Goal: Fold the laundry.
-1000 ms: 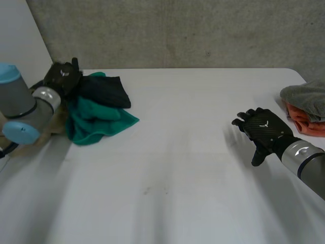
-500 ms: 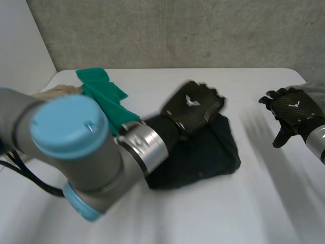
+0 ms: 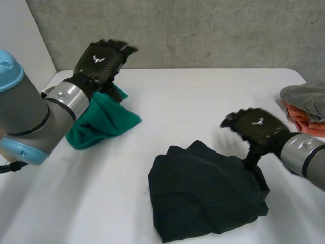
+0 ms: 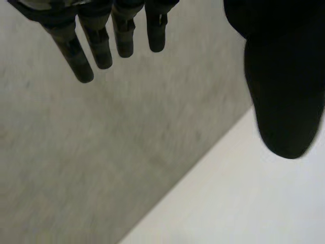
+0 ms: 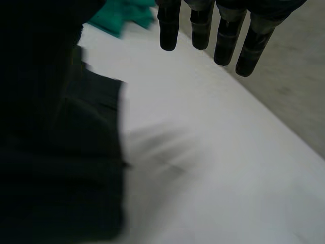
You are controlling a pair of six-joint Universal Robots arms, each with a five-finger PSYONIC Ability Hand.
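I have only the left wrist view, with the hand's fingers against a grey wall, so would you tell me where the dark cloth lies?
Observer: The dark cloth lies crumpled on the table in front of the robot, well apart from the left hand.
Operator: Thank you. Is the right hand near it?
Observer: Yes, the right hand hangs over the cloth's far right part, with its fingers straight and curled round nothing.
Operator: And what lies nearest the left hand?
Observer: A green cloth, bunched on the table just below that hand, beside the left arm.
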